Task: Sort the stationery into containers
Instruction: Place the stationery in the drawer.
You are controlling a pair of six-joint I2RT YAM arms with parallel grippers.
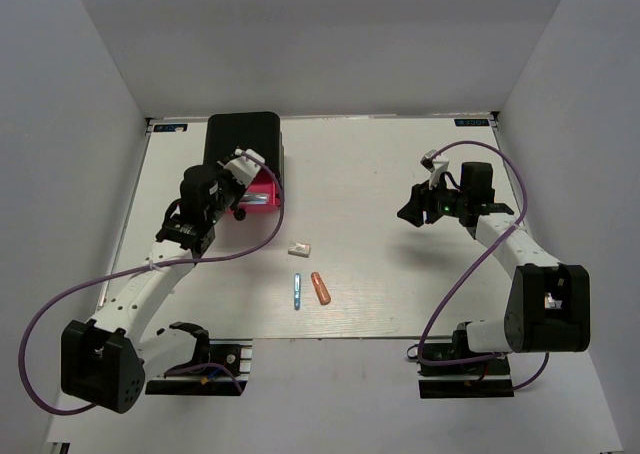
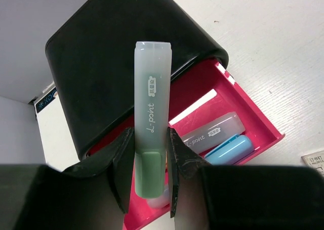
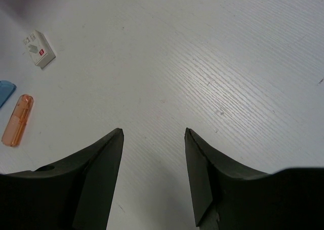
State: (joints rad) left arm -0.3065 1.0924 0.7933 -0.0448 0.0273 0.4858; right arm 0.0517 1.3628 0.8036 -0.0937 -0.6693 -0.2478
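Observation:
My left gripper (image 2: 150, 132) is shut on the green-tipped clear marker (image 2: 151, 103) and holds it upright over the open pink drawer (image 2: 251, 113) of the black box (image 2: 111, 52). A clear marker (image 2: 212, 132) and a blue-ended one (image 2: 230, 149) lie in that drawer. In the top view the left gripper (image 1: 243, 171) is over the drawer (image 1: 262, 198) at the front of the box (image 1: 243, 137). The white eraser (image 1: 299, 247), thin blue pen (image 1: 297, 291) and stubby orange marker (image 1: 320, 287) lie on the table. My right gripper (image 1: 413, 212) is open and empty above bare table.
The right wrist view shows its open gripper (image 3: 153, 132) over the white table, with the eraser (image 3: 39, 48), orange marker (image 3: 17, 119) and the blue pen's end (image 3: 5, 91) at its far left. Grey walls close in the table's back and sides.

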